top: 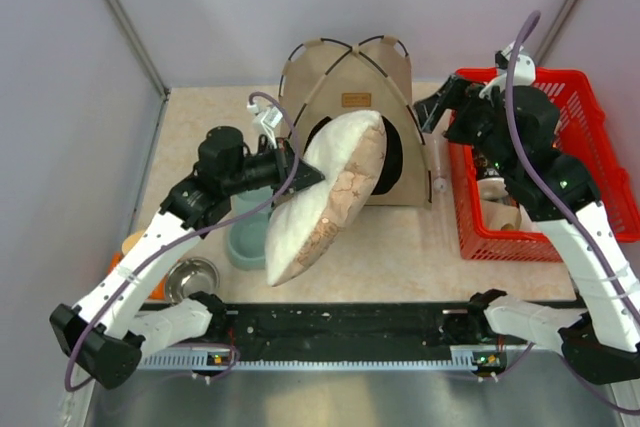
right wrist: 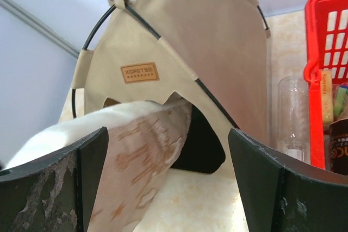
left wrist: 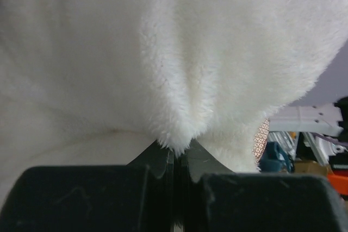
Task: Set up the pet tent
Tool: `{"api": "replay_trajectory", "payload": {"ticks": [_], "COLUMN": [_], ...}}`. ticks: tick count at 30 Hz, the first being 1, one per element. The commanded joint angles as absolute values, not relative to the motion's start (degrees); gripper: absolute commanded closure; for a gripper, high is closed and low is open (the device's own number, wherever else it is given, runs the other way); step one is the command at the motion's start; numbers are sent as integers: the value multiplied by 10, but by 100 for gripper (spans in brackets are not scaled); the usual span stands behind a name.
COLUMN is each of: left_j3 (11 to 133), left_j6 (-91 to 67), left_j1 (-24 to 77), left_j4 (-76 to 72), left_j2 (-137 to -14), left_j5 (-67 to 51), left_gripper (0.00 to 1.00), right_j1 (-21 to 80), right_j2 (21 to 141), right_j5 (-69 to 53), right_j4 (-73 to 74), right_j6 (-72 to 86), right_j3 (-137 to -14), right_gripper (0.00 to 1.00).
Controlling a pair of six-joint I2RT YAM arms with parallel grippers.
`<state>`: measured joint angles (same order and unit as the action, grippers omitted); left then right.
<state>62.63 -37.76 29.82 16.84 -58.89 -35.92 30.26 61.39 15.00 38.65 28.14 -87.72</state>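
Note:
The tan pet tent (top: pixel 350 82) stands upright at the back of the table, black poles crossing over it, brown label above its dark doorway. It also shows in the right wrist view (right wrist: pixel 179 52). A cream plush pillow (top: pixel 325 197) hangs tilted in front of the doorway, its upper end just inside. My left gripper (top: pixel 305 175) is shut on a fold in the pillow's white face; white plush (left wrist: pixel 174 63) fills the left wrist view above the pinched fingers (left wrist: pixel 157 158). My right gripper (top: pixel 432 112) is open and empty, beside the tent's right side, facing the doorway (right wrist: pixel 204 145).
A red basket (top: pixel 545 162) with items stands at the right. A clear bottle (top: pixel 438 162) lies between tent and basket. A grey-green bowl (top: pixel 248 237) and a steel bowl (top: pixel 192 279) sit at the front left, an orange object (top: pixel 130 244) beside them.

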Motion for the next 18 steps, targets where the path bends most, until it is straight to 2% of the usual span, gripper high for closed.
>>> {"api": "replay_trajectory", "payload": {"ticks": [1, 5, 14, 18], "left_j3": [616, 628, 678, 669], "left_j6": [-351, -368, -406, -392], "left_j1": [347, 401, 458, 459], "left_j4": [120, 89, 66, 43], "left_j2": [-612, -684, -799, -796], "left_j5": [-130, -38, 73, 62], "left_gripper": [100, 100, 100, 100], "right_j1": [304, 311, 369, 381], "right_j2": [613, 613, 602, 635], "right_j5": [91, -20, 10, 63], "right_j4": [384, 354, 298, 253], "right_j6": [272, 268, 320, 323], "right_j3": [-870, -824, -709, -664], "right_gripper": [11, 12, 9, 20]}}
